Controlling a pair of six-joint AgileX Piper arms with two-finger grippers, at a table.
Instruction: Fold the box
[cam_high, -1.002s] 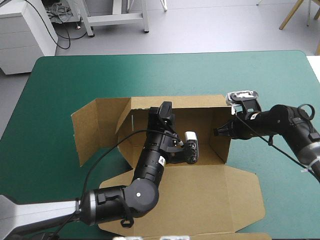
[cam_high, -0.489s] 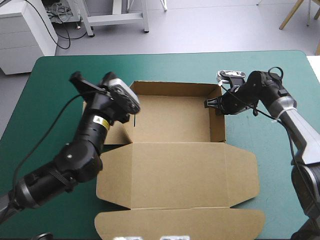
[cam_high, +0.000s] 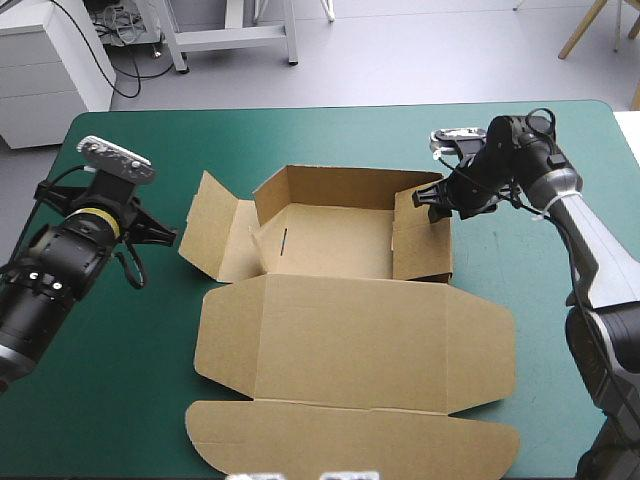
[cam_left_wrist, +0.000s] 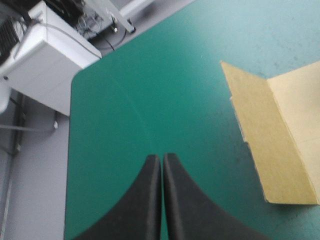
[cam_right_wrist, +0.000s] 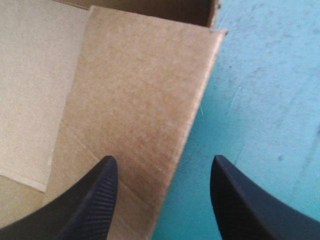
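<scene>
Left arm has pulled clear out of the box (cam_high: 335, 240) and swung off to 9 o'clock, and the side flap (cam_high: 215, 235) there has dropped outward. One brown box, middle of the bench (cam_high: 300, 140), lid (cam_high: 350, 340) lying flat toward 6 o'clock. Two end effectors. The left end effector (cam_left_wrist: 162, 156) is pinched together on nothing, over bare bench. The right end effector (cam_right_wrist: 162, 159), at the box's 2 o'clock, is spread wide astride the right wall (cam_right_wrist: 140, 100), not clamping it. From above, how far either one is open is hard to make out. Both wrist views cut the box off.
</scene>
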